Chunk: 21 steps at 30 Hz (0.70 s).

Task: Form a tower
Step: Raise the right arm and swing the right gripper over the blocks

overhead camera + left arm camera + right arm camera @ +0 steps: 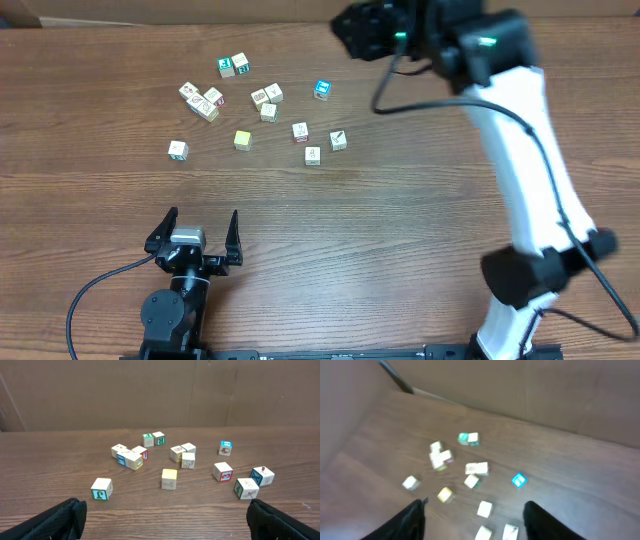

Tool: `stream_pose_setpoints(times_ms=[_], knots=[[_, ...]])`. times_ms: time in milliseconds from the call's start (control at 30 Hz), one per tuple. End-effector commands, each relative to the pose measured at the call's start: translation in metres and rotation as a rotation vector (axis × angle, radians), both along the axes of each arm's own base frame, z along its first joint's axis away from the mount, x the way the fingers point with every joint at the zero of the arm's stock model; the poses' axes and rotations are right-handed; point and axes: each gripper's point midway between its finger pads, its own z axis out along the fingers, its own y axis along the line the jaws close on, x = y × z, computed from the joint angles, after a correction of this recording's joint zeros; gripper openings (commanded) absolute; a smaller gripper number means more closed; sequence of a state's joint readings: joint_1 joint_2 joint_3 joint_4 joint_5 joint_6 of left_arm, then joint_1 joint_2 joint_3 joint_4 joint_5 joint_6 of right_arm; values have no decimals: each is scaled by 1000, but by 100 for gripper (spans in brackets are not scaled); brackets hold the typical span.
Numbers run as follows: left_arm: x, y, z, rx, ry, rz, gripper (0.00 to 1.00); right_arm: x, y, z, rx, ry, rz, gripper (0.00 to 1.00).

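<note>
Hanging high over the far side of the table [420, 200], my right gripper [475, 506] has its fingers spread apart with nothing between them. My left gripper [203, 215] sits at the near edge, also spread and empty. No tower stands yet: I see only loose picture cubes [300, 131] lying across the middle of the table, none on top of another as far as I can tell.

Several things could go wrong from here. The cubes in the left cluster [203, 100] touch each other, so fingers coming down on one may catch its neighbour or shove the group apart. My right wrist view is blurred, and I may misread how a cube is turned; pads landing on corners would let it twist out. The plain yellow-green cube [242, 140] lies among the others and would be the wrong pick. Later, any off-centre release could tip a column only one cube wide.
</note>
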<state>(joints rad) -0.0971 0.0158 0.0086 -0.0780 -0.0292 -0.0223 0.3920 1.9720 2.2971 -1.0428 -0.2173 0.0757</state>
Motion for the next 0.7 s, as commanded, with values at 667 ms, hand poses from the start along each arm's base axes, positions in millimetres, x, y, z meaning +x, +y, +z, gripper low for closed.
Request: stream_pose_setpoints(times_ms=[667], knots=[[0,0,1,14,-11,-6,100,95,82,-222,-172,63,-35,81]])
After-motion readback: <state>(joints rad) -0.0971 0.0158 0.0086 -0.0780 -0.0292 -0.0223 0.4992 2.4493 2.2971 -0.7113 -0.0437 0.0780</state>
